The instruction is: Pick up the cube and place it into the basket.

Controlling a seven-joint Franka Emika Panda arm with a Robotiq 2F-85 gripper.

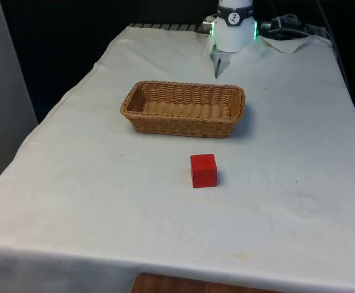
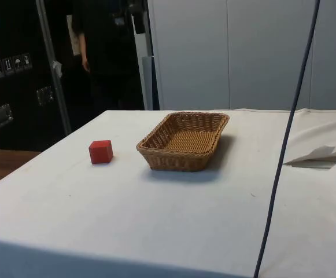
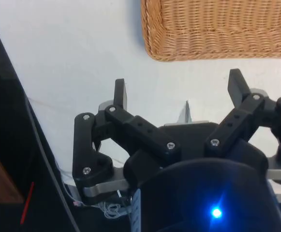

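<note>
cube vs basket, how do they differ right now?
Colour and make: the cube is solid red with smooth faces; the basket is tan woven wicker.
Size: the cube is much smaller and would fit inside the basket easily.
Shape: the cube is closed and blocky; the basket is long, shallow and open-topped, with nothing in it.
Shared: both rest on the white cloth, apart from each other, and neither is touched by the pincer.

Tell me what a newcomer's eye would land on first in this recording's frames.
The red cube stands out first, alone on the white cloth, apart from the basket and on its near side in the front view. Next comes the empty wicker basket at mid-table. In the wrist view the end effector hangs open above the cloth beside the basket's rim, holding nothing.
</note>
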